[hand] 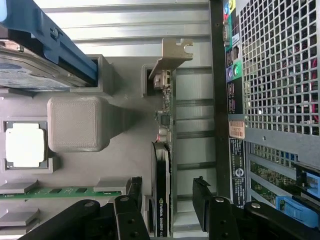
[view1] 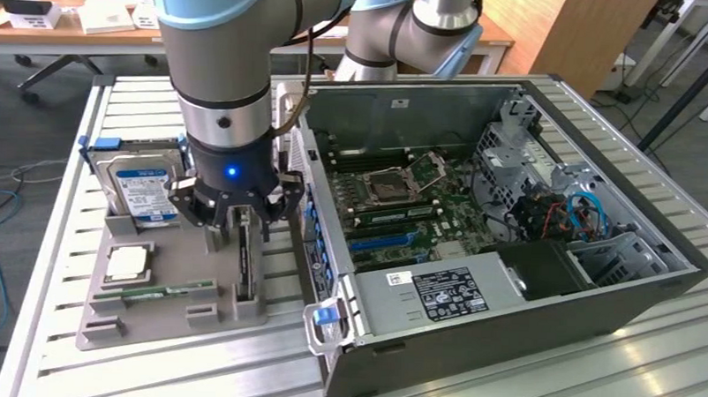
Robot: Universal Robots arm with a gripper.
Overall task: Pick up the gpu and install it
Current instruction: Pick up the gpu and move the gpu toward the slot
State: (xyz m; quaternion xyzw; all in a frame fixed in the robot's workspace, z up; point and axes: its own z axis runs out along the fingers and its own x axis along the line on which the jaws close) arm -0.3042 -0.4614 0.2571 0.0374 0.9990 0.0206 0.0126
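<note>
Wrist view first: where is the gpu (hand: 164, 170)?

Standing on its long edge in a slot of the grey holder (hand: 125, 107), with its silver bracket (hand: 175, 55) at the end away from the camera. From the exterior view it's the thin dark card (view1: 246, 267) on the side of the holder nearest the computer case (view1: 503, 336).

And the gripper (hand: 167, 182)?

Right over the card. The black fingers (hand: 131, 197) are apart, one on each side of the gpu, and I see a gap on both sides, so nothing is clamped. In the exterior view the gripper (view1: 237, 219) hangs low over that slot.

So nothing is lifted?

Not as far as I can judge. The card looks fully seated in the holder, and the other parts lie in their own places: the hard drive (view1: 142, 187) with the blue-and-white label at the back, the processor (view1: 128, 263) in its square recess, the memory stick (view1: 163, 291) standing on its long edge in front of that.

And the case?

It lies on its side on the slatted desk (view1: 630, 376), open, with the motherboard (view1: 407, 205) facing up. I can't see any card in the expansion slots. I'd say the approach is done, while the grasp, the lift and the whole install remain.
</note>
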